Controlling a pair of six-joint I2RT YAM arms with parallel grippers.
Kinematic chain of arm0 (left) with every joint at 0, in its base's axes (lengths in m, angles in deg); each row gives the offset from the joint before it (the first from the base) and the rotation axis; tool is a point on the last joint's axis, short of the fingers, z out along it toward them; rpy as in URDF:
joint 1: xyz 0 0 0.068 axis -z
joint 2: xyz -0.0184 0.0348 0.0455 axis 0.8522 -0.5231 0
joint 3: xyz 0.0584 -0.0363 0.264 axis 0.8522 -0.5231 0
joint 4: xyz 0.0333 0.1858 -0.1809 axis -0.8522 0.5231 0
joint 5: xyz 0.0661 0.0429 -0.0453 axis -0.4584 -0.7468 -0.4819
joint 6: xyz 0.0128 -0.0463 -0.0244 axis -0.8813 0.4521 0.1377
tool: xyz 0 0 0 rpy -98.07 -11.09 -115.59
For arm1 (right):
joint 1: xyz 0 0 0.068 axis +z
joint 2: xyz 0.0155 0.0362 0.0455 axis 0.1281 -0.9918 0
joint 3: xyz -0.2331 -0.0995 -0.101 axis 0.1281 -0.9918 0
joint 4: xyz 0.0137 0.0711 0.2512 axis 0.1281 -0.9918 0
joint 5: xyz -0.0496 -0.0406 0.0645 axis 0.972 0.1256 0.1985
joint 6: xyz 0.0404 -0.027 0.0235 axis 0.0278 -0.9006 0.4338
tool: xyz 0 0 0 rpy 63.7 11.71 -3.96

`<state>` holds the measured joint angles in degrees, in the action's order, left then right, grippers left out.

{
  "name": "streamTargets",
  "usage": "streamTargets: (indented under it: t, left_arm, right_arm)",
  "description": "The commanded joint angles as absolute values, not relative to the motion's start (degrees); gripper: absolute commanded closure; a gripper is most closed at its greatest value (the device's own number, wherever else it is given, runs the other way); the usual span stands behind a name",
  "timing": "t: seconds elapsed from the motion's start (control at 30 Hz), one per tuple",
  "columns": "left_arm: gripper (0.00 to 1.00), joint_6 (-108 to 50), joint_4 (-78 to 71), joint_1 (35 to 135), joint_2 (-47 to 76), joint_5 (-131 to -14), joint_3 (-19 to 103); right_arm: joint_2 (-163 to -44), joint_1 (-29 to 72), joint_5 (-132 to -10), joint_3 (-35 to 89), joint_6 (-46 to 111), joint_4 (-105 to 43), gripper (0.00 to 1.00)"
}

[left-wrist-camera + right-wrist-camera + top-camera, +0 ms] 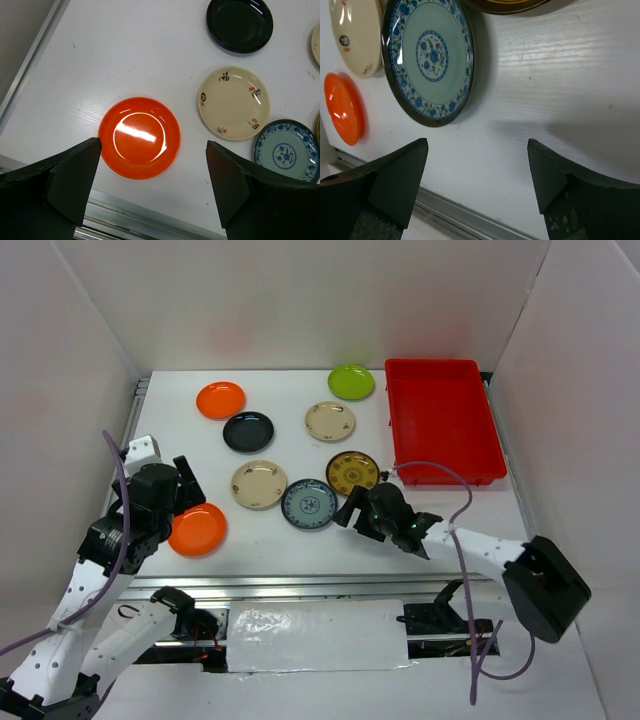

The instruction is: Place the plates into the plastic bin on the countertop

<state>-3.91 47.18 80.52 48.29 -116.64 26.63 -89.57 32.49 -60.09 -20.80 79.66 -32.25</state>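
Observation:
Several small plates lie on the white countertop (420, 530): orange (221, 400), black (248, 432), lime green (351, 381), two cream (330, 421) (259, 484), blue-white (309, 504), brown-gold (352, 471) and a second orange (197, 530). The red plastic bin (443, 420) stands at the back right with no plate in it. My left gripper (190, 490) is open and empty above the near orange plate (139, 137). My right gripper (352, 510) is open and empty, low over bare counter just right of the blue-white plate (427, 55).
A metal rail (300, 585) runs along the near edge and shows in both wrist views (125, 220) (470, 220). White walls enclose the back and sides. The black plate (240, 25) and a cream plate (234, 103) lie beyond the left gripper.

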Motion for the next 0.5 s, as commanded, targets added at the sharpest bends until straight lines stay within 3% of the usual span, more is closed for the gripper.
streamTargets:
  t: [0.0, 0.17, 0.2, 0.27, 0.4, 0.47]
  left_arm:
    - [0.01, -4.9, 45.1, 80.4, 48.1, -115.9, 26.5]
    - [0.01, -5.1, 44.7, 80.3, 48.9, -115.8, 26.3]
    - [0.01, -5.2, 44.7, 80.3, 48.7, -115.7, 26.4]
    - [0.01, -5.2, 44.8, 80.3, 48.6, -115.6, 26.3]
    - [0.01, -5.3, 44.7, 80.3, 48.3, -115.4, 26.4]
    - [0.01, -5.4, 44.6, 80.3, 48.3, -115.4, 26.4]
  right_arm:
    - [-95.1, 33.9, -57.8, -20.6, 86.1, -17.5, 0.13]
    - [-105.8, 33.4, -59.2, -18.2, 87.6, -12.4, 0.27]
    - [-107.1, 33.6, -59.3, -17.7, 88.6, -12.1, 0.35]
    - [-110.0, 33.4, -59.4, -16.8, 89.0, -11.5, 0.36]
    - [-113.8, 33.2, -59.9, -15.7, 90.9, -10.4, 0.52]
    - [-114.6, 33.4, -59.8, -15.3, 91.3, -10.5, 0.64]
